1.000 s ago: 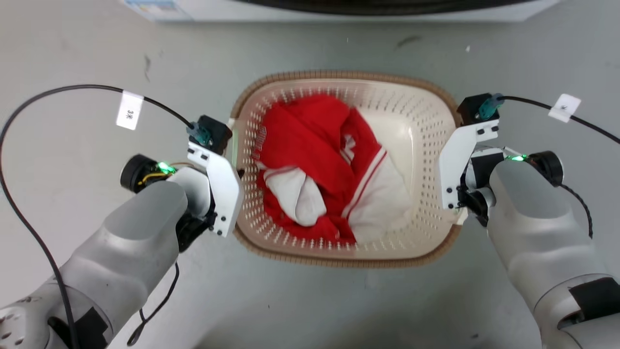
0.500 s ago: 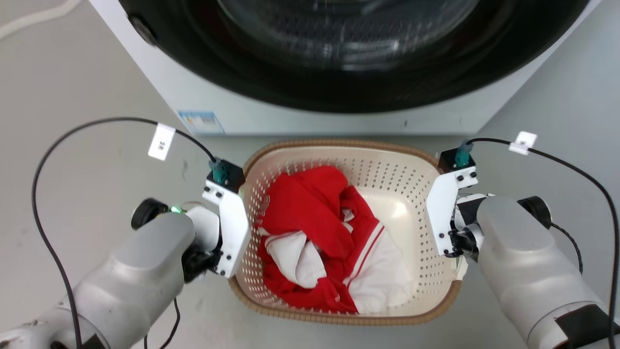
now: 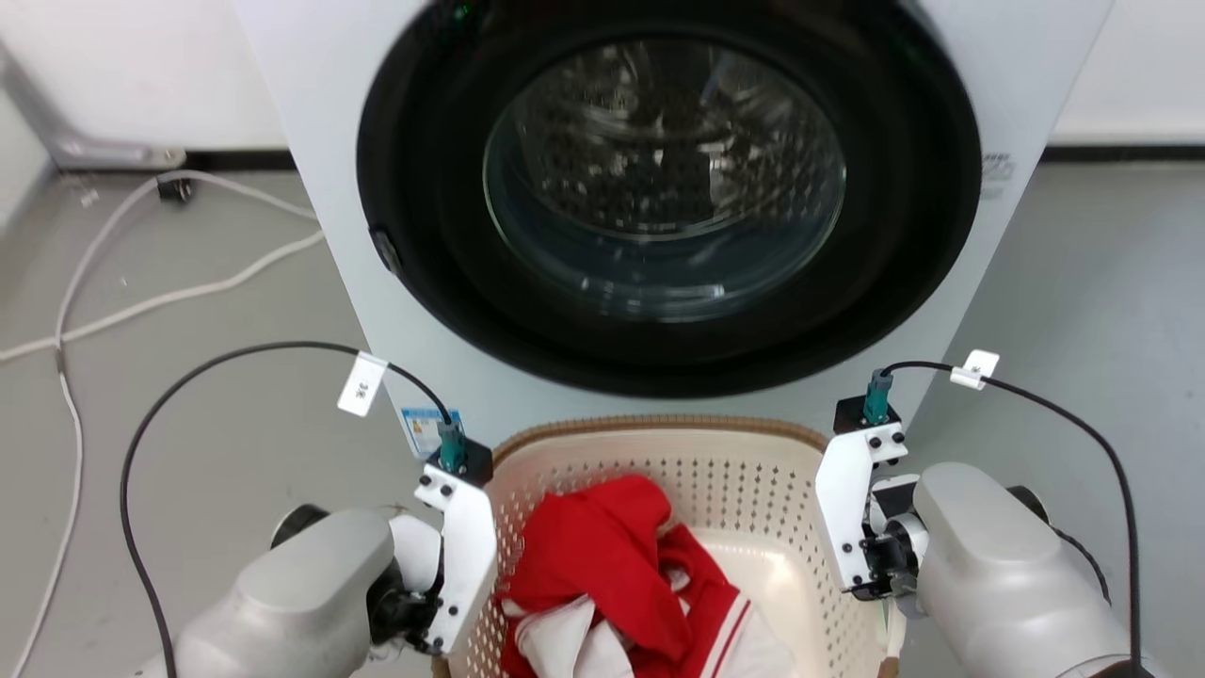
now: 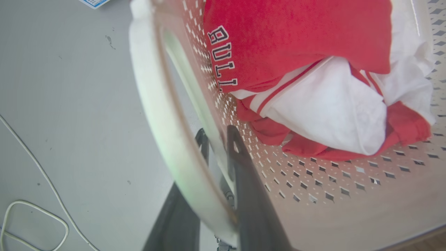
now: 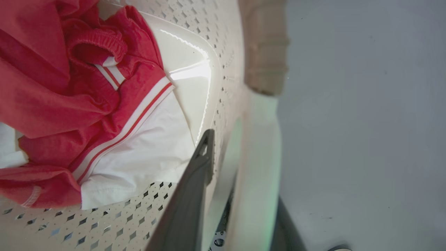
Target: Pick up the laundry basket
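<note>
Since it looks like stiff, light plastic holding only soft clothes (image 3: pixel 602 556), the laundry basket (image 3: pixel 753 480), in front of the washing machine (image 3: pixel 329 141), should lift easily by its white side handles (image 4: pixel 156 104); the left gripper (image 4: pixel 216 134) and right gripper (image 5: pixel 240 167) each pinch one.

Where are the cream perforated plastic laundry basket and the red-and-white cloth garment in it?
laundry basket (image 3: pixel 744 485): head view, perforated far inner wall.
garment (image 4: pixel 296 31): left wrist view, red fabric beside the lettering.
</note>
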You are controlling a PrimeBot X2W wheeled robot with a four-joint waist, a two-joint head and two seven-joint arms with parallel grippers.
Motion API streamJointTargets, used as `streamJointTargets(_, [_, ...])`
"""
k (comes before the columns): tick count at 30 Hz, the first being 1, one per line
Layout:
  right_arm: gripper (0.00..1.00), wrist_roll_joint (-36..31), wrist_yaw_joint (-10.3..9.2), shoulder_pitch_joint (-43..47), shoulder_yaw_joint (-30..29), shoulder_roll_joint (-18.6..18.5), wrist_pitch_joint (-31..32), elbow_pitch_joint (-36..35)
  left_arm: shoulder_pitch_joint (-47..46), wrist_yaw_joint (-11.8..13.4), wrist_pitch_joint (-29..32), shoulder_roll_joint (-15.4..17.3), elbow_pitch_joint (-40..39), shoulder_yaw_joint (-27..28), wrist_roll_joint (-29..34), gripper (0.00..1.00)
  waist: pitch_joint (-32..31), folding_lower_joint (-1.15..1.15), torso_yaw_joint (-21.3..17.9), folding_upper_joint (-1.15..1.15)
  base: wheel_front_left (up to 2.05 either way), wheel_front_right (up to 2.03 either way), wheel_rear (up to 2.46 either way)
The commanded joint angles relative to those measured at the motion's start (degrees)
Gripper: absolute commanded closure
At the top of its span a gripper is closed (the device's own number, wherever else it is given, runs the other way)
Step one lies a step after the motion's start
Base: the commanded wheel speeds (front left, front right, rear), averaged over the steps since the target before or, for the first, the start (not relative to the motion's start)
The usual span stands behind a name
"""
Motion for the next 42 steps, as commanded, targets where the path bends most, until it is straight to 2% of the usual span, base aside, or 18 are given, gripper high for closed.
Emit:
streamJointTargets(1, [1.0, 0.34, 0.18, 0.28, 0.44, -0.71, 0.62, -0.1, 1.7, -0.15, 1.58, 1.09, -0.08, -0.65, 1.19, 1.0, -2.11, 0.02, 0.17, 0.0, 0.0, 0.0, 0.0])
streamJointTargets(15, [1.0, 3.95, 0.18, 1.03, 3.39, -0.64, 5.38, -1.28, 3.52, -0.21, 6.57, 1.46, -3.37, -0.65, 0.16, 1.0, -4.79, 0.02, -0.09, 0.0, 0.0, 0.0, 0.0])
streamJointTargets(42, [1.0, 6.16, 0.19, -0.51, 5.26, -0.61, 5.16, -0.05, 1.0, -0.2, 7.95, 2.34, -3.38, -0.64, -1.34, 1.0, -4.7, 0.02, -0.46, 0.0, 0.0, 0.0, 0.0])
